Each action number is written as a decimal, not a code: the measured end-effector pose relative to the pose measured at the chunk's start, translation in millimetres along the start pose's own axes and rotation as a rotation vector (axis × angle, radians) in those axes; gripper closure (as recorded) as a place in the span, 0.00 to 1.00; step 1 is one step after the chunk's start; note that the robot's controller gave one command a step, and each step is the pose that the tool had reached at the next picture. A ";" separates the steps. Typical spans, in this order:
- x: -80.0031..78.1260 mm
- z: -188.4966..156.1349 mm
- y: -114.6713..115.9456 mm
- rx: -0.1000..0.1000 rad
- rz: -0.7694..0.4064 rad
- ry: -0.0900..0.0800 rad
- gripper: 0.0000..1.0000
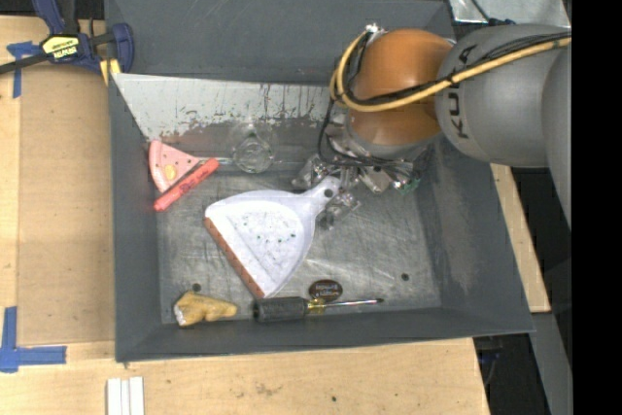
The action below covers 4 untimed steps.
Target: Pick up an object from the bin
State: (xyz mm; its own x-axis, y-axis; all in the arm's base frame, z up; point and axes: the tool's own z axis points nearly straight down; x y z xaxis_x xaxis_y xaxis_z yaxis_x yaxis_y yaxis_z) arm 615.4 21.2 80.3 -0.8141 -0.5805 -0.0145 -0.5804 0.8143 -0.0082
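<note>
A: Where is the gripper (335, 182)?

B: Low in the bin (466, 238), toward its far right corner, under the orange cover (394, 83). It hangs near the far wall, closer to the right wall than the left.

A: Spread or pressed together?

B: I cannot tell. The metal parts crowd together there, and I can make out neither a gap nor a pinch.

A: What lies nearest?

B: A white scoop (262, 233) with a brown edge, flat on the floor in the bin's middle. Its narrow handle end runs up to the gripper. Whether it touches the gripper or passes just beneath, I cannot say.

A: How does the scoop lie?

B: Its long axis slants from near left to far right. The broad end points to the near wall and the handle points at the gripper. So from the gripper, the bulk of the scoop lies toward the near left.

A: Anything else close?

B: A clear glass (253, 154) by the far wall, just left of the gripper. A pink wedge (163, 162) and a red stick (187, 185) lie together by the left wall, well apart from it. Along the near wall lie a yellow lump (204, 308), a screwdriver (292, 308) and a dark disc (326, 289).

A: Your guess for the pick?

B: The handle looks the likeliest hold, being slim and right at the gripper. I judge a grasp should close across that slant, not along it. The broad end may swing or drag if the hold is off-centre.
</note>
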 end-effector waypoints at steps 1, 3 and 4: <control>-0.4 -8.8 0.1 -0.003 0.001 0.003 1.00; -1.0 -20.9 0.0 -0.005 0.002 0.007 1.00; -1.0 -37.1 0.0 -0.007 0.003 0.010 1.00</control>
